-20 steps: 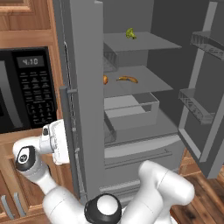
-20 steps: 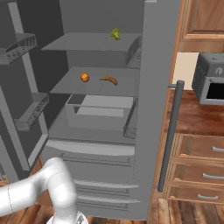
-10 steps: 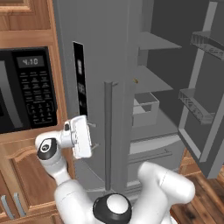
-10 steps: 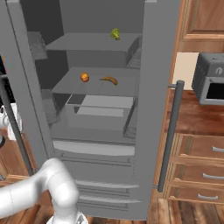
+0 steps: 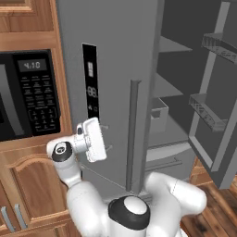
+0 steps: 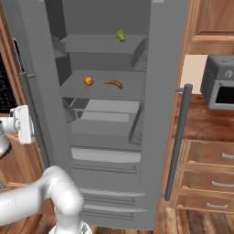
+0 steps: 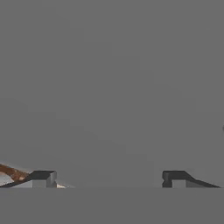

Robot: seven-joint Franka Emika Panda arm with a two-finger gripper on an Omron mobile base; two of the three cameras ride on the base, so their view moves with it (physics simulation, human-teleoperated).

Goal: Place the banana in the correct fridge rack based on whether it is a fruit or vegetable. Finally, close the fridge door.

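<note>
The banana (image 6: pixel 114 83) lies on the fridge's middle shelf (image 6: pixel 132 93), next to an orange fruit (image 6: pixel 88 81). A lumpy green-yellow vegetable (image 6: pixel 120 35) sits on the top shelf. My gripper (image 5: pixel 106 138) is against the outer face of the left fridge door (image 5: pixel 115 69), left of its vertical handle (image 5: pixel 134 134). In the hand view the gripper (image 7: pixel 108 178) is open, its fingertips (image 7: pixel 42 177) wide apart with nothing between them, facing the flat grey door. The left door stands partly swung in and hides the shelves in the left base view.
The right fridge door (image 5: pixel 217 92) hangs wide open, its inner racks (image 5: pixel 206 111) showing; its outer face and long handle (image 6: pixel 178 141) appear in the right base view. A black microwave (image 5: pixel 28 92) is set in wood cabinets at left. Drawers (image 6: pixel 208 183) and a toaster oven (image 6: pixel 219 89) stand at right.
The left fridge door has swung a good way toward shut with my hand moving along on its outer face. In the left base view it now covers the shelves.
</note>
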